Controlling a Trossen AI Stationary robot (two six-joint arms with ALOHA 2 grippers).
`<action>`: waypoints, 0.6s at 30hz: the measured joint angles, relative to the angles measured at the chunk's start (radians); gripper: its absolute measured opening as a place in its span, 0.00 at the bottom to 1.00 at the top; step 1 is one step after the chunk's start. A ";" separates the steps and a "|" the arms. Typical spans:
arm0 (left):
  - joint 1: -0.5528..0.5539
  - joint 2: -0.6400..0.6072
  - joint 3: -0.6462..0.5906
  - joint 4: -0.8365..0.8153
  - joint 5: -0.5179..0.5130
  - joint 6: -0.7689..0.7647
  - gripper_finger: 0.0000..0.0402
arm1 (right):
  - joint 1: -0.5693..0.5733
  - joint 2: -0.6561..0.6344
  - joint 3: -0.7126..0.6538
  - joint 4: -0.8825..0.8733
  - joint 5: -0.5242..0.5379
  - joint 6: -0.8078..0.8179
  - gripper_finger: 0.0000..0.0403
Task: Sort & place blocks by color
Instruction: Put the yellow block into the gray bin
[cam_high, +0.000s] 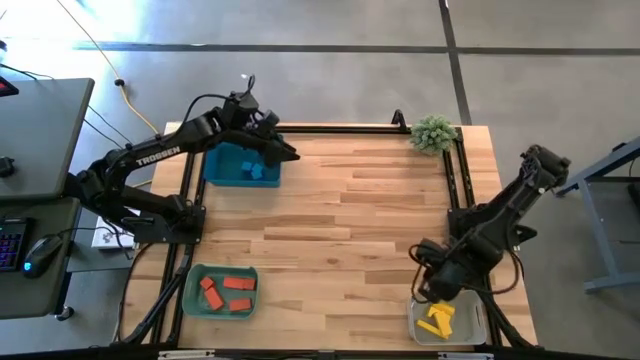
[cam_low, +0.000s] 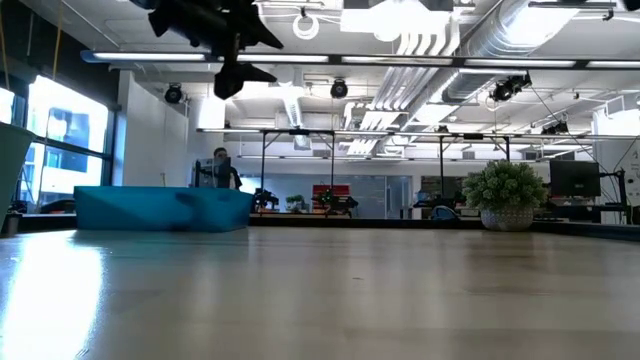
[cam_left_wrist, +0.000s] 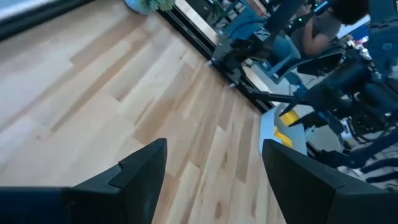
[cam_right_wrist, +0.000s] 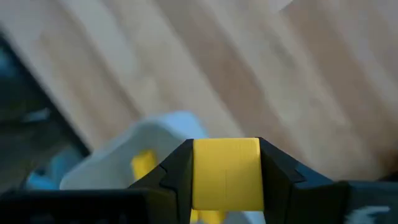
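My right gripper (cam_high: 432, 292) hovers at the far-left edge of the clear bin (cam_high: 470, 325) at the table's near right corner, shut on a yellow block (cam_right_wrist: 226, 171). More yellow blocks (cam_high: 436, 320) lie in that bin. My left gripper (cam_high: 285, 155) is open and empty, raised above the right side of the blue bin (cam_high: 215, 165) at the far left; blue blocks (cam_high: 252, 170) rest on that bin's floor. Red-orange blocks (cam_high: 225, 292) lie in the green bin (cam_high: 192, 300) at the near left. My right gripper pinches the yellow block by two opposite flat sides (cam_right_wrist: 198, 174), one finger (cam_right_wrist: 177, 171) on each side. The block fills the gap between the fingers and is lifted clear above the clear bin's rim (cam_right_wrist: 161, 124).
A small green plant (cam_high: 433, 132) stands at the far right of the table. Bare wooden boards (cam_high: 340, 230) stretch between the three bins. A black frame rail (cam_high: 455, 180) runs along the table's edges. A person (cam_low: 220, 170) sits in the room beyond the far edge.
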 joint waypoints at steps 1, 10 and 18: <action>-0.008 0.000 0.000 0.000 -0.002 -0.009 0.63 | 0.013 -0.006 -0.013 0.028 -0.018 -0.010 0.27; -0.076 0.000 0.000 0.000 -0.065 -0.066 0.63 | 0.133 -0.014 -0.107 0.305 -0.088 -0.105 0.27; -0.136 0.000 0.000 0.000 -0.138 -0.124 0.63 | 0.156 -0.013 -0.190 0.422 -0.066 -0.082 0.27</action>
